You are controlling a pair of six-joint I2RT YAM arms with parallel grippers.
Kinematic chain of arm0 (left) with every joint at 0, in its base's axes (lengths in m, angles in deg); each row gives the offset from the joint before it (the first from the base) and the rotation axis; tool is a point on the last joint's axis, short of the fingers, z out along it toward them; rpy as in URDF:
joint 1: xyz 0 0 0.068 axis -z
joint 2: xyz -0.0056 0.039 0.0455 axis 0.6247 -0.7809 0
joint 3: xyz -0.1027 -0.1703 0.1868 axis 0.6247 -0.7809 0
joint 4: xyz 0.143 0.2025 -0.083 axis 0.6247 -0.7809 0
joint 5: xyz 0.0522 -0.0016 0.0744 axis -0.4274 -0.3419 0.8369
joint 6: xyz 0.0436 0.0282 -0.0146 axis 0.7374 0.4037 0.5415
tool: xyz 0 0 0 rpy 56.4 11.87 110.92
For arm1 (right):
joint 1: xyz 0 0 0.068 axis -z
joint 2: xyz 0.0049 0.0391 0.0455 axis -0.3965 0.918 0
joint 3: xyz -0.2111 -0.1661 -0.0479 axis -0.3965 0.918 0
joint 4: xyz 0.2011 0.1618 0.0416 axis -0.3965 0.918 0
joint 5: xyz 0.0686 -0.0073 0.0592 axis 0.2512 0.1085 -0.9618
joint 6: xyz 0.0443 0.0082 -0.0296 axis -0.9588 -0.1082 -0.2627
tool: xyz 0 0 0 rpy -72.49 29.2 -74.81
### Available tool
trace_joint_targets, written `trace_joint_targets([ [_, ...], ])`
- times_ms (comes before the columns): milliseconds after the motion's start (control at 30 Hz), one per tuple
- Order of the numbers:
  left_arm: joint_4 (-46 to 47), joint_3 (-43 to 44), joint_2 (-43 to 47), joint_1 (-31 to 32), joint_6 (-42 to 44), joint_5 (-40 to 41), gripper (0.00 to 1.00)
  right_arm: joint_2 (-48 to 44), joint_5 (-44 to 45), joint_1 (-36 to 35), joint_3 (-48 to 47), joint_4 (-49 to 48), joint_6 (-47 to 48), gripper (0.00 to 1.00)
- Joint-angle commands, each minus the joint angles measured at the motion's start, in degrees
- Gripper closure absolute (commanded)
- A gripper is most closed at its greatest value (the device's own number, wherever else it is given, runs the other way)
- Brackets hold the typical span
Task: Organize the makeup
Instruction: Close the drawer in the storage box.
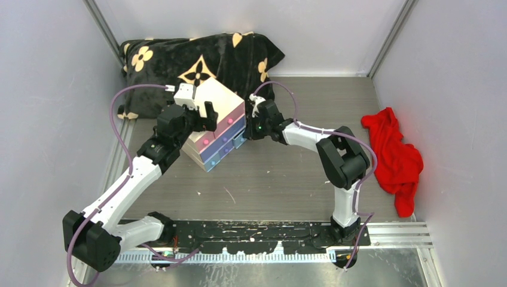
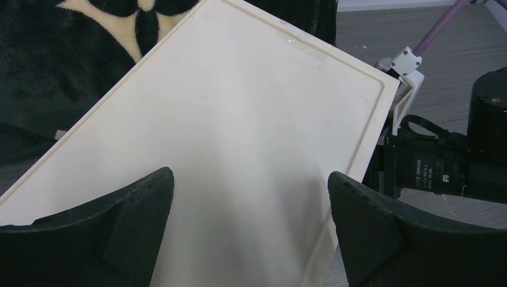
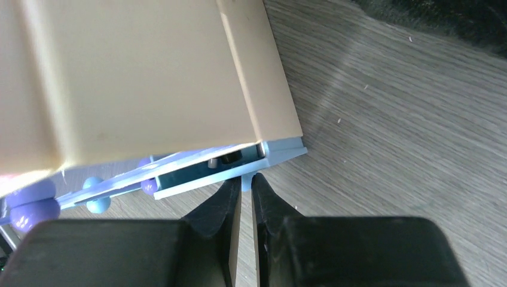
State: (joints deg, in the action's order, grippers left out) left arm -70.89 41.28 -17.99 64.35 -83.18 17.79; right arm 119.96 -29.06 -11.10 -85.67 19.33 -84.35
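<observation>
No makeup is in plain view; only a dark item [image 3: 230,158] shows in the gap of a slightly open light-blue drawer [image 3: 215,173]. The cream box with pink and blue drawers [image 1: 218,113] stands mid-table, turned at an angle. My left gripper [image 1: 206,110] is open, its fingers [image 2: 131,203] spread over the box's cream top [image 2: 239,119], holding nothing. My right gripper [image 1: 250,128] is at the box's right lower corner, shut on the small blue knob [image 3: 246,180] of that drawer.
A black cushion with beige flower prints [image 1: 197,57] lies behind the box, touching it. A red cloth [image 1: 394,152] lies at the right by the wall. Grey walls close in on the left, back and right.
</observation>
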Motion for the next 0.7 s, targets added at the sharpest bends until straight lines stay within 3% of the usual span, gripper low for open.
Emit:
trace_joint_targets([
  [0, -5.95, -2.35, -1.23, -0.33, -1.37, -1.43, 0.01, 2.16, -1.26, -0.34, -4.57, -4.24, -0.82, 0.82],
  [433, -6.08, -2.30, -0.64, -0.38, -0.52, -1.76, 0.00, 1.10, -0.53, -0.27, -2.98, -5.83, -0.42, 0.80],
  [600, -5.74, -2.22, -1.15, -0.37, -0.68, -3.13, 0.00, -5.29, 2.63, -0.44, 1.79, -3.43, 2.29, 0.71],
  [633, -5.81, -2.20, -1.20, -0.36, -0.74, -3.17, 0.00, -6.66, 3.09, -0.48, 2.84, -3.12, 2.66, 0.67],
  [667, -5.81, -2.03, -1.30, -0.32, -0.76, -3.17, 0.01, -8.12, 3.61, -0.45, 4.05, -2.98, 3.01, 0.54],
])
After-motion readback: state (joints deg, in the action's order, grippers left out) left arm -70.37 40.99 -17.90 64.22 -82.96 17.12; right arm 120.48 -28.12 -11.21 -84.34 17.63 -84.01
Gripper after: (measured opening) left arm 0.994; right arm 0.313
